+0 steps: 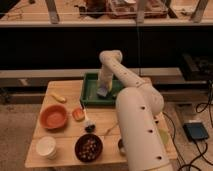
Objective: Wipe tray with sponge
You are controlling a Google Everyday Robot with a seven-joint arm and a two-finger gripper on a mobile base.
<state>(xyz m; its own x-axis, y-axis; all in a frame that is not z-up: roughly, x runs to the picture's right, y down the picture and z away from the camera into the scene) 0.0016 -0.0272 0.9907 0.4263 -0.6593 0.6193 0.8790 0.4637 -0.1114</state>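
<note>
The dark green tray (91, 80) sits at the back middle of the wooden table (65, 135). My arm reaches up from the lower right and bends down into the tray. My gripper (103, 89) points down over the tray's middle, shut on the slate-blue sponge (102, 92), which rests on or just above the tray floor. The arm hides the right part of the tray.
An orange bowl (53, 116), a white cup (46, 146) and a dark bowl of nuts (89, 147) stand at the front left. A yellow item (58, 97), a small orange thing (78, 114) and a wooden spoon (111, 130) lie nearby. A dark shelf unit stands behind.
</note>
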